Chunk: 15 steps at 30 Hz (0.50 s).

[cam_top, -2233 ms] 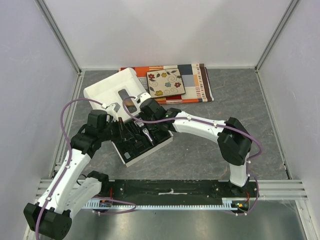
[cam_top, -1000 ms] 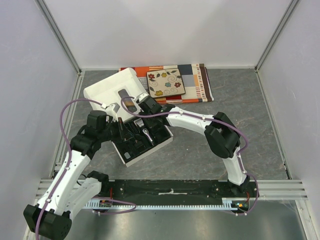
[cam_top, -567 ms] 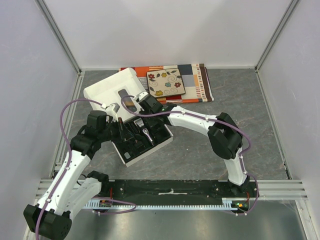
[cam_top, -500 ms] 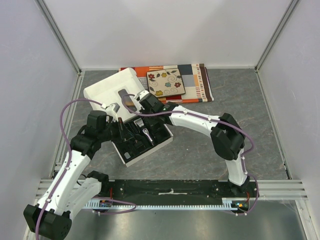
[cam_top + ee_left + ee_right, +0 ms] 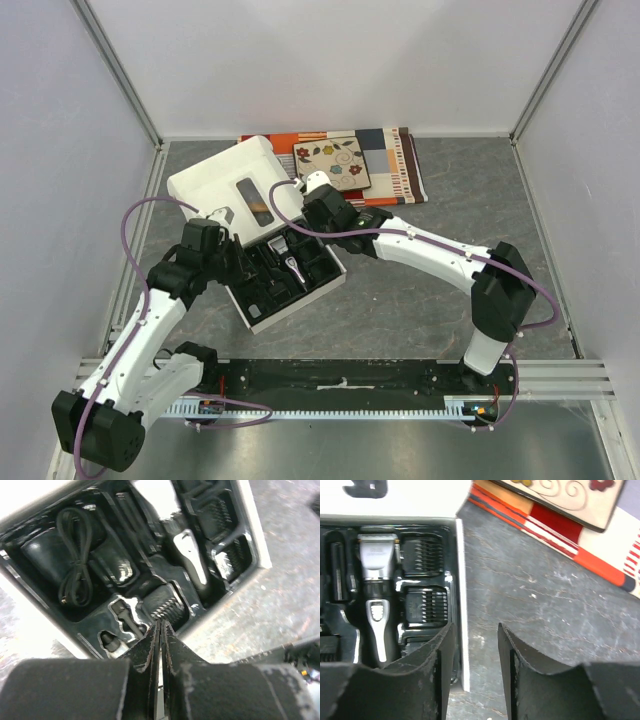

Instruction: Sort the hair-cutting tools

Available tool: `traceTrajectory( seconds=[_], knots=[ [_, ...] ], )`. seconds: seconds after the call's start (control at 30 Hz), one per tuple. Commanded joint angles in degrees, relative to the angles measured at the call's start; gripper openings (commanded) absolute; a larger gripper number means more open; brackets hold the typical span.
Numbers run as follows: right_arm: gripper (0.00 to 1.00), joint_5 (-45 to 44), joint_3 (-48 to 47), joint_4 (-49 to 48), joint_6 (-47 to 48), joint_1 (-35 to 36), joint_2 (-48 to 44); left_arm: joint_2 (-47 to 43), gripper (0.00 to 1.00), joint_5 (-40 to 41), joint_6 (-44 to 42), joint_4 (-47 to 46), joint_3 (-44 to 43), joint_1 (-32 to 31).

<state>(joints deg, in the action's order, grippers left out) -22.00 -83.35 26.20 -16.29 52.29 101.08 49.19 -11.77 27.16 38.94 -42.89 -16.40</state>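
Left wrist view: at the bottom middle of the frame, the left gripper (image 5: 160, 629) is seen with its dark fingers pressed together and nothing pinched. Its tip hangs over the near rim of the white rectangular tray (image 5: 252, 530), which is lined with a glossy black moulded insert. A ribbed black comb guard (image 5: 164, 601) is seated just beyond the tip. Two small black cylinders (image 5: 125, 617) are tucked at lower left, and a coiled matt black cord (image 5: 75, 555) is laid at upper left.

In the right wrist view, the right gripper (image 5: 475, 635) is shown with its jaws spread and empty, one finger over the tray's wall and the other over the grey stone-patterned table (image 5: 540, 615). At the left of that frame, the slim silver-and-black clipper (image 5: 377, 580) is nested in its recess, with two toothed black guards (image 5: 422, 555) beside it.

Farther off, in the top view, a smooth white lid (image 5: 215, 185) lies against the tray's far edge. A square flowered tile (image 5: 332, 165) rests on an orange striped cloth (image 5: 400, 180).

Every visible recess appears filled and no loose tool is seen on the table, so the sorting is judged nearly complete. Perhaps only closing the lid remains.
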Motion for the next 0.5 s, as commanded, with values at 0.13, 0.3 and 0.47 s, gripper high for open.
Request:
traceTrajectory(
  seconds=[0.13, 0.3, 0.47],
  knots=[
    [0.57, -2.79, 4.34, -1.58, -0.49, -5.35, -3.7, 3.89, 0.09, 15.81, 9.14, 1.05, -2.37, 2.69],
    [0.6, 3.34, 1.01, -5.45, 1.35, -8.17, -0.81, 3.63, 0.21, 20.02, 9.93, 0.78, -6.58, 4.62],
    [0.64, 10.12, -6.55, -6.33, 2.67, -10.8, 5.87, 5.38, 0.34, 24.25, 10.63, 4.3, -12.2, 6.82]
  ],
)
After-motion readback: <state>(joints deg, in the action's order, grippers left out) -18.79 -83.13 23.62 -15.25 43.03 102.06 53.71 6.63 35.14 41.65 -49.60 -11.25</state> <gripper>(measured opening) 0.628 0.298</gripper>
